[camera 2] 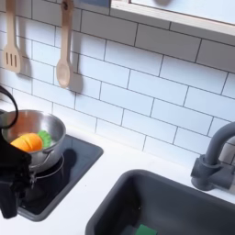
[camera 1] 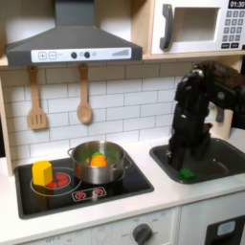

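In the first exterior view my black arm reaches down into the sink (camera 1: 218, 165) on the right. The gripper (camera 1: 181, 160) hangs low over the basin, just above a small green object (camera 1: 187, 173) lying on the sink floor. The fingers are dark against the dark basin, but they are open and not touching the green object. In the second exterior view a bit of the green object (camera 2: 141, 229) shows at the bottom edge of the sink (camera 2: 128, 197).
A metal pot (camera 1: 100, 161) on the stove (camera 1: 134, 182) holds an orange piece (camera 2: 27, 142) and a green piece (camera 2: 44, 138). A yellow item (camera 1: 42, 173) stands on the left burner. Wooden utensils (camera 1: 84, 105) hang on the tiled wall. A grey faucet (camera 2: 217, 156) stands behind the sink.
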`<state>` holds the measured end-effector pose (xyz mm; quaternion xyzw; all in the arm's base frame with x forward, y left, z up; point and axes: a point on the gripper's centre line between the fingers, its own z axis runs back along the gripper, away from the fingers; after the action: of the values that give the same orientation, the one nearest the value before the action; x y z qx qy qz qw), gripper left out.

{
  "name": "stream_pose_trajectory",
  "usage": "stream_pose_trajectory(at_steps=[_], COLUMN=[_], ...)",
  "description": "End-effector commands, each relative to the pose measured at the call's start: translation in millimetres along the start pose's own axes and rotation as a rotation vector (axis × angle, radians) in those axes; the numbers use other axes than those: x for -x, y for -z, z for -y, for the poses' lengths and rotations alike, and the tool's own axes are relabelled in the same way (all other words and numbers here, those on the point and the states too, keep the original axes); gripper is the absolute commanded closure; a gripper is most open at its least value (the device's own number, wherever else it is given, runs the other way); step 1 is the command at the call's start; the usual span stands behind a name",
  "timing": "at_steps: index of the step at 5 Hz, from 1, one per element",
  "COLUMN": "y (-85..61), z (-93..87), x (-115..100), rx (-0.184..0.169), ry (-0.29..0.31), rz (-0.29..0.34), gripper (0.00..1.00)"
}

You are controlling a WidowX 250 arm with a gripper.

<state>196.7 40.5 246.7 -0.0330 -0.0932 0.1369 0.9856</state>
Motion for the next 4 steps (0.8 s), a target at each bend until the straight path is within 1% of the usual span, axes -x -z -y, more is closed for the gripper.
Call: stream_pose_trajectory(at_steps=[1, 3, 4], y=[10.2, 19.6, 22.0], z=[-18.4, -32.6, -40.4], x=[-28.9, -58.1, -74.3], rx=[-0.009, -0.011, -0.005], ry=[-0.081, -0.162, -0.197], rz=[0.007, 0.009, 0.013], gripper=[0.0, 0.0, 0.0])
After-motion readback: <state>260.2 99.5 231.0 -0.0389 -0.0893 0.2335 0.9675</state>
